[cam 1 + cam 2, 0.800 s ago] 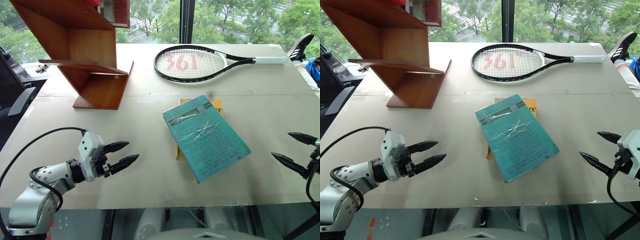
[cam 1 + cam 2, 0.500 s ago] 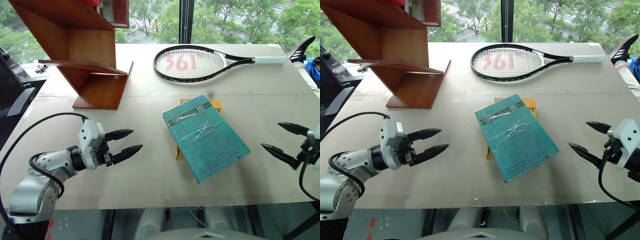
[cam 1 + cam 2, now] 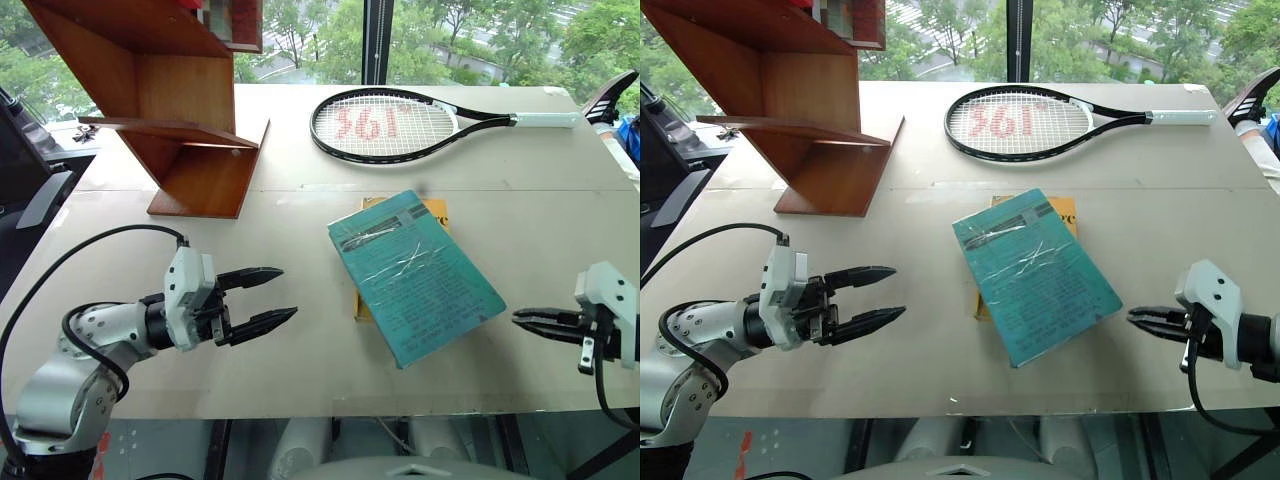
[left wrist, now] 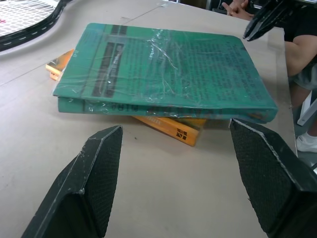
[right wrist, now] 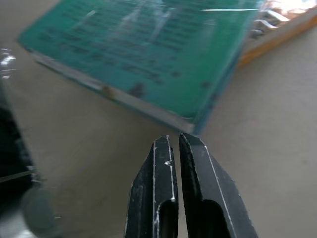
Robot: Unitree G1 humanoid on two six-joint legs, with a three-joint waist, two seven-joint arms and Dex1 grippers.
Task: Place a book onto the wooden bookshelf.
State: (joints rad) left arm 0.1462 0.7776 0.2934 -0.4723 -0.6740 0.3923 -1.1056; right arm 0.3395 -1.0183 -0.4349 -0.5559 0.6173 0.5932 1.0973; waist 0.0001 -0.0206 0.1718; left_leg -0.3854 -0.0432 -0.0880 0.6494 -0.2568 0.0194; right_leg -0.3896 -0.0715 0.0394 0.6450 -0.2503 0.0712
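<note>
- Tabletop (image 3: 300, 360): pale beige board, one faint seam running across it, glass wall with green trees behind.
- On it I count a tennis racket (image 3: 400, 125) at the far side, red marking on its strings, and the wooden bookshelf (image 3: 170, 110) at far left, its top cut off by the frame edge.
- Book (image 3: 413, 275): teal, plastic-wrapped, lying flat near the table's middle, between my two grippers. Long axis runs diagonally, dark title band at the far-left end, opposite end toward the near right.
- Under it, a yellow book (image 4: 163, 126), mostly covered; I see just an edge and a corner.
- Left gripper (image 3: 262, 298): fingers spread wide, holding nothing, well apart from the teal cover, pointing at it.
- Right gripper (image 3: 1145, 320): fingers pressed together, nothing between them, tips near the book's near-right corner, not touching.
- Person's shoe (image 3: 612, 95) at far right, cut off by the frame.
</note>
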